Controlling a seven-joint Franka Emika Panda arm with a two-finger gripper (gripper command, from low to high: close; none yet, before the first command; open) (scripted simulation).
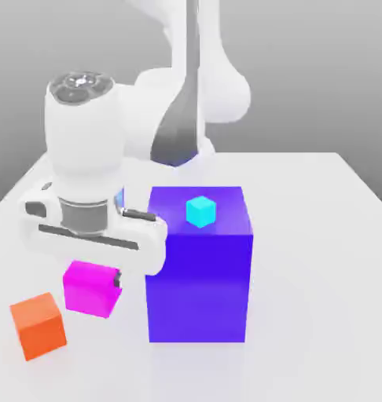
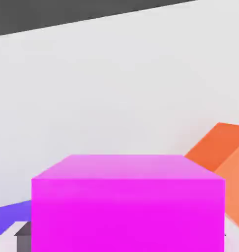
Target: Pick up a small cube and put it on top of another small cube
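Purple block (image 1: 198, 267), centre of the exterior frame, with a tiny cyan cube (image 1: 200, 211) on its top. Magenta cube (image 1: 90, 288) at lower left, pinched in the narrowed gripper (image 1: 92, 275) directly above it; in the hand view it looms in the lower half. Orange cube (image 1: 38, 324) just beside. Grasp judged done; carry and stacking remain.

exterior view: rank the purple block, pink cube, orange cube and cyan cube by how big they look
1. purple block, by far the largest
2. pink cube and orange cube, which look about alike; the orange one sits nearer the camera, so no ranking
3. cyan cube, smallest, on top of the purple block
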